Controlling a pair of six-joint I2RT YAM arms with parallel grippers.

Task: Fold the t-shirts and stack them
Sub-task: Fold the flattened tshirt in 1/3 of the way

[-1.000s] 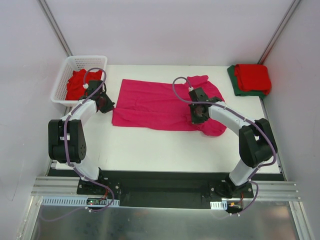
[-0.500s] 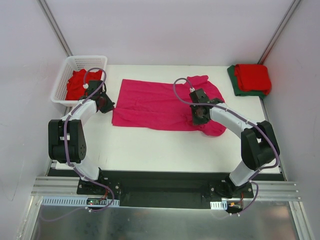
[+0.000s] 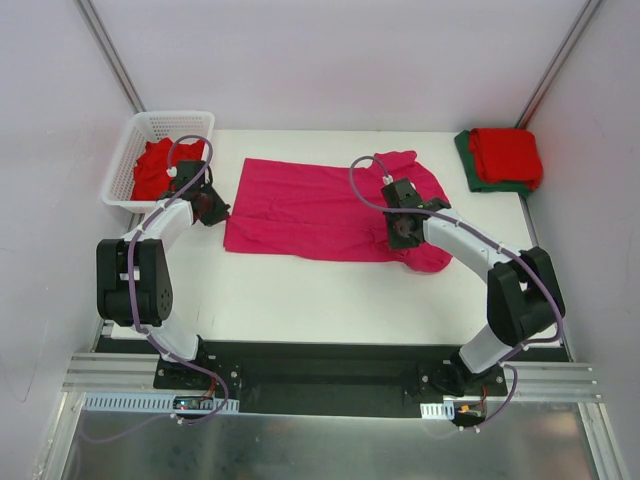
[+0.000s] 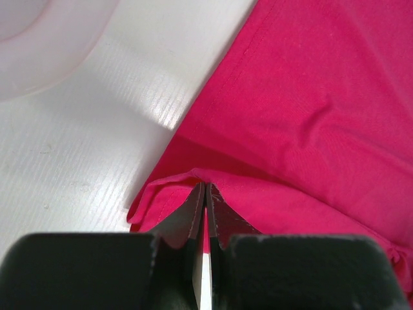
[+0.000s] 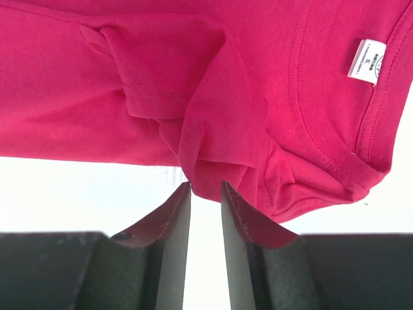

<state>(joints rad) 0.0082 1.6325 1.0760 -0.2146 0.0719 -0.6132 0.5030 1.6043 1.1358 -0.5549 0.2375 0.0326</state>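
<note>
Magenta-pink t-shirt [image 3: 300, 205] lies spread — left tool [image 4: 205, 186] pinches its hem, right tool [image 5: 205, 185] slightly parted at a fold.

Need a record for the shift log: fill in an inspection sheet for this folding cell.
Surface: white table, no spills seen.
Job's things: magenta-pink cloth t-shirt spread mid-table; folded red t-shirt atop folded dark green t-shirt, far right corner.
Clutter: white plastic lattice basket, far left, holding red cloth.
Grippers: left gripper shut on the pink shirt's hem corner; right gripper narrowly apart around a fold, grip unclear.
Cables: purple cables loop off both arms, no snag seen.
Surroundings: white walls; metal rail under arm bases.
</note>
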